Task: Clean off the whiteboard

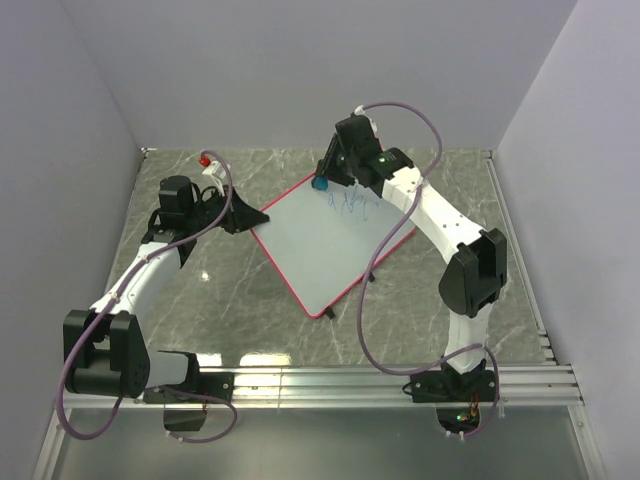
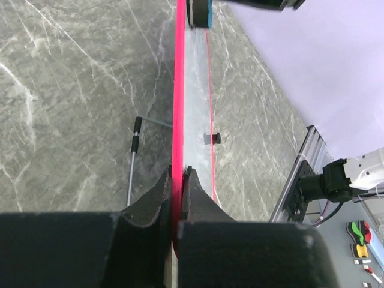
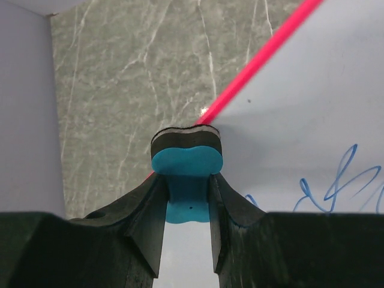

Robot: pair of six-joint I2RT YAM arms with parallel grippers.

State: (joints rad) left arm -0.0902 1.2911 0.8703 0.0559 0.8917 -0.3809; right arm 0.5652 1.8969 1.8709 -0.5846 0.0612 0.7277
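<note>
Right end effector [image 3: 186,180] is clamped on a small blue eraser [image 3: 186,157], its dark felt face turned away from the wrist and towards the whiteboard [image 1: 320,250]. The whiteboard lies cornerwise in the middle of the tabletop [image 1: 200,290], and the eraser sits partway along its far-left edge, just inside the red frame [image 2: 178,90]. The blue scribbles [image 1: 350,205] lie just to the right of the eraser and a little nearer, well within a short stroke. Whether the felt is already pressing on the white surface cannot be told from these views.

Left end effector [image 2: 178,180] is closed on the frame at the board's left corner, one finger on each side of the thin edge, so it acts as the anchor.

To do the wipe well, the felt should meet the surface flat, not on an edge, with light downward pressure. The stroke should then run rightwards and slightly nearer across the whole patch of ink, in overlapping passes. Pushing along the board towards the anchored corner, or straight away from it, looks safer than pushing sideways, which could pivot the board around the left grip. Too much force is likely to bend the board or slip the frame out of that pinch.
</note>
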